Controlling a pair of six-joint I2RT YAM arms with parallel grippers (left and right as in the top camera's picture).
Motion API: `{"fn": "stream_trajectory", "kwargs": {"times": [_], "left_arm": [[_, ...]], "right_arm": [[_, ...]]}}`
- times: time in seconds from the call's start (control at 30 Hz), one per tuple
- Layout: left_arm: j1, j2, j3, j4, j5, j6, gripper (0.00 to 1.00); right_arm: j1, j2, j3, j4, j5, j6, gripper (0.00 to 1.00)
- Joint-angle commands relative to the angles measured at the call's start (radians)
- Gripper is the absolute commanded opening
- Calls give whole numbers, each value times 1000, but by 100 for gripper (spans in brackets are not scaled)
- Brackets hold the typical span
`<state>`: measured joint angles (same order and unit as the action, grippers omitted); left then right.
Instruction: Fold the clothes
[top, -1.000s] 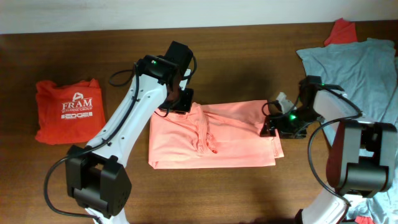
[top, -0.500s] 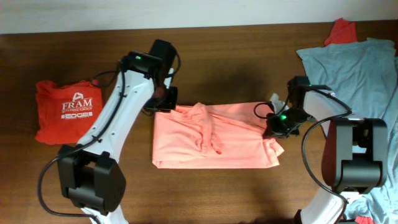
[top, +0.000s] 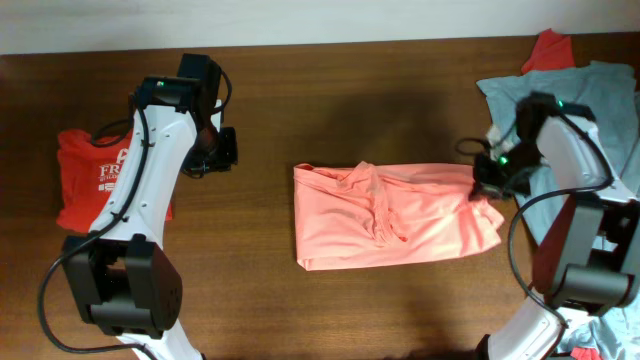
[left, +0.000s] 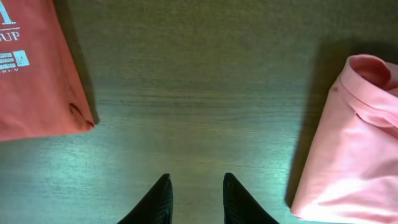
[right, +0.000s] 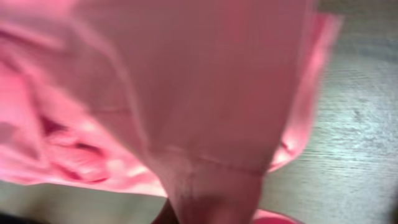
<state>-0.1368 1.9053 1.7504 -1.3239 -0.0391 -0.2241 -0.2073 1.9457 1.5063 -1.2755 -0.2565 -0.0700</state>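
Observation:
A salmon-pink garment (top: 390, 215), folded into a long rectangle, lies mid-table with a bunched ridge near its middle. My right gripper (top: 487, 185) is shut on its right edge; in the right wrist view the pink cloth (right: 186, 81) fills the frame and hides the fingers. My left gripper (top: 222, 150) hovers well to the left of the garment, above bare wood. In the left wrist view it (left: 196, 180) stands open with nothing between its fingers, and the pink garment's left end (left: 360, 143) shows at the right.
A folded red shirt with white print (top: 80, 175) lies at the far left, its corner near my left gripper (left: 31, 74). A grey-blue shirt (top: 590, 110) and a red cloth (top: 548, 48) are piled at the right edge.
My left gripper swung left towards the red shirt. My right gripper shut on the garment's right edge and dragged it to the right.

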Motion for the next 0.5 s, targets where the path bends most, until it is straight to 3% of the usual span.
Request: {"fn": "stream_trajectory", "kwargs": {"times": [0.0, 0.13, 0.47], "left_arm": [[1, -38, 1, -2, -15, 13, 28], [4, -37, 1, -7, -104, 13, 40], [35, -37, 1, -6, -103, 13, 42]], "right_arm": [[129, -10, 101, -45, 7, 33, 4], [310, -10, 173, -53, 7, 99, 4], [664, -7, 177, 58, 104, 239, 4]]}}
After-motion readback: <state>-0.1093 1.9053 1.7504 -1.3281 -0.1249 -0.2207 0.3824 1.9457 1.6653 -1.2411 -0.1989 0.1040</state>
